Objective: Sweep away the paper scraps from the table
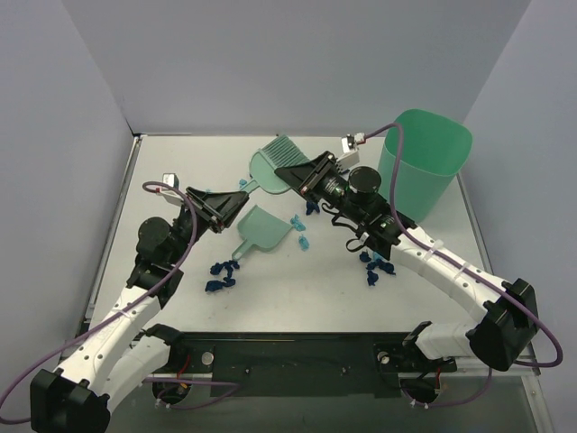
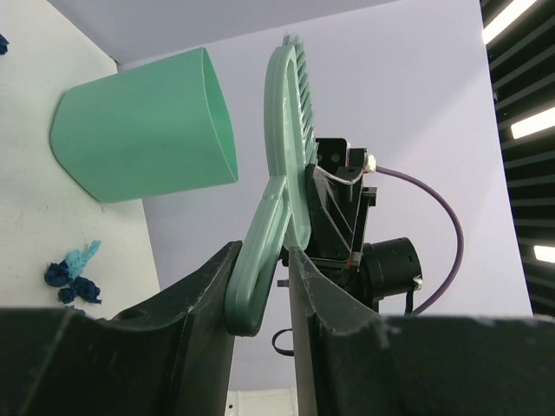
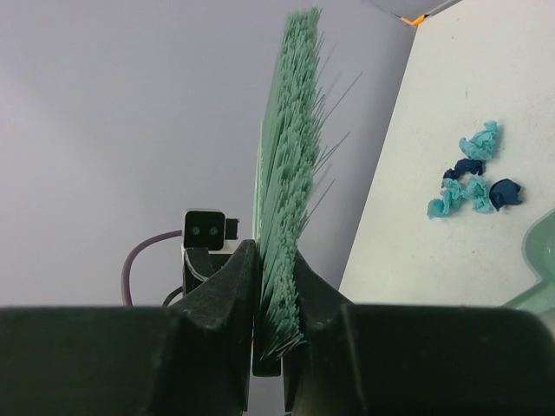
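A green hand brush (image 1: 269, 164) is held in the air between both grippers, above the back of the white table (image 1: 297, 302). My left gripper (image 1: 242, 193) is partly open around the loop end of its handle (image 2: 260, 260). My right gripper (image 1: 290, 174) is shut on the bristle head (image 3: 284, 156). Teal and navy paper scraps lie in three clumps: front left (image 1: 222, 275), middle (image 1: 302, 221) and right under my right arm (image 1: 379, 266). Some scraps also show in the left wrist view (image 2: 74, 277) and in the right wrist view (image 3: 473, 173).
A green dustpan (image 1: 261, 230) lies flat on the table just below the brush, handle toward the front; its edge shows in the right wrist view (image 3: 542, 269). A tall green bin (image 1: 424, 167) stands at the back right. Grey walls close the back and sides.
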